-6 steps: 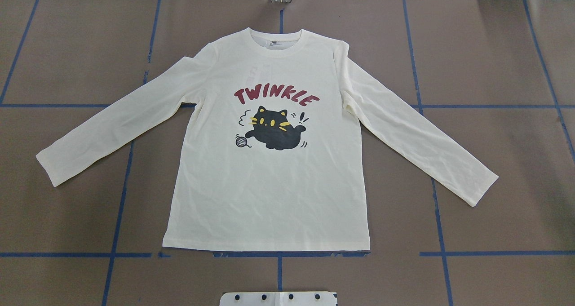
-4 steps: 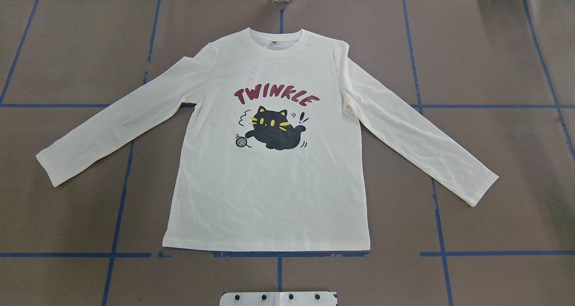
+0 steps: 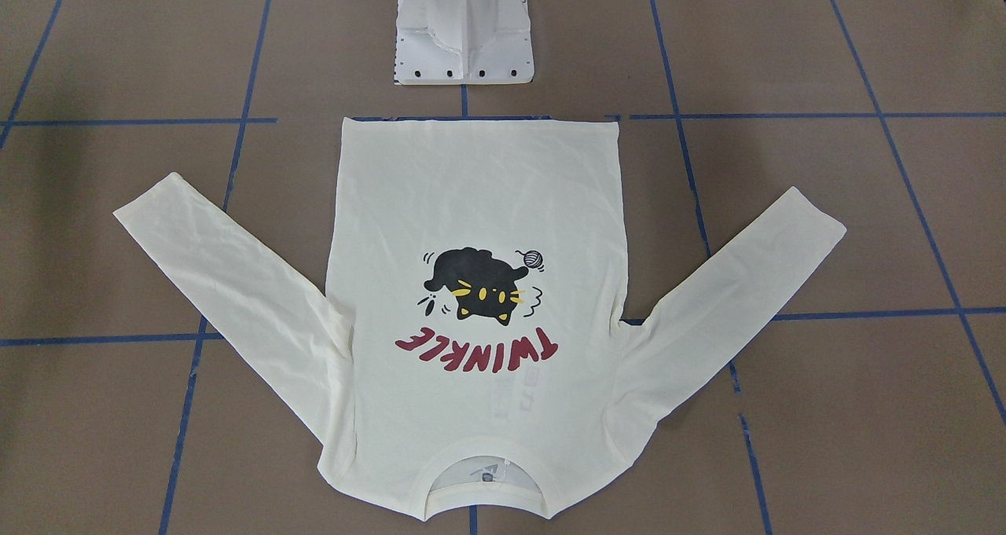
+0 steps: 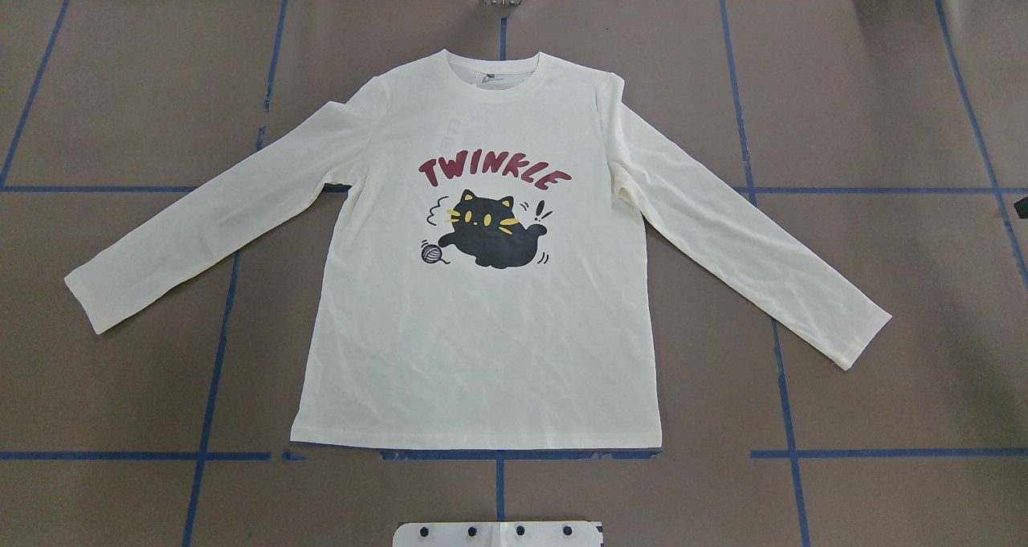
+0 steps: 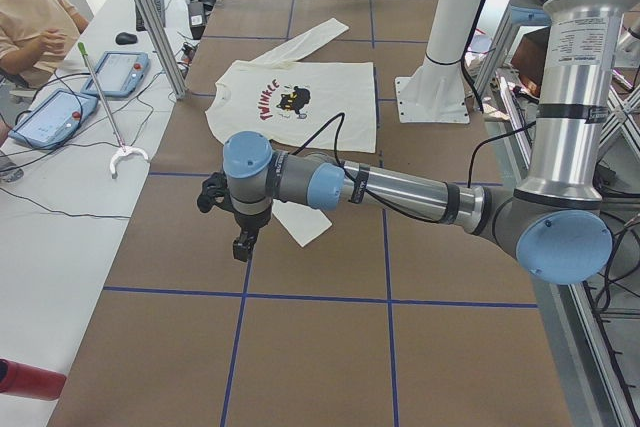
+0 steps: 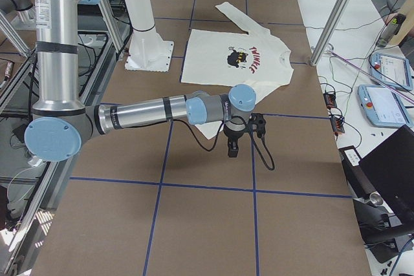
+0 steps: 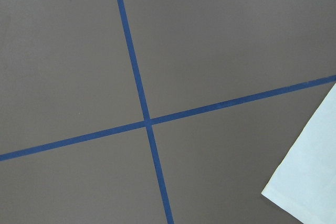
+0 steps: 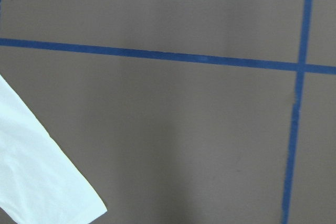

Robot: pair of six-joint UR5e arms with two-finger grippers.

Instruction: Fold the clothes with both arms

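Note:
The cream long-sleeve shirt [image 4: 482, 330] lies flat and print-up on the brown table, neck away from the robot, both sleeves spread outwards; it also shows in the front view [image 3: 479, 189]. In the exterior left view my left gripper [image 5: 240, 247] hangs above the table just past the near sleeve cuff [image 5: 305, 227]. In the exterior right view my right gripper [image 6: 231, 153] hangs just past the other cuff [image 6: 207, 127]. I cannot tell whether either is open. Each wrist view shows a cuff corner [image 7: 310, 182] [image 8: 37, 171] at its edge.
The white pedestal base [image 3: 464, 32] stands at the robot's side of the table, near the shirt's hem. Blue tape lines [image 4: 498, 455] grid the brown cover. An operator [image 5: 30, 17] sits at a side table with tablets [image 5: 50, 117]. Metal frame posts [image 5: 150, 17] stand nearby.
A small black tip has come in at the right edge of the overhead view, level with the right sleeve. The shirt has not moved.

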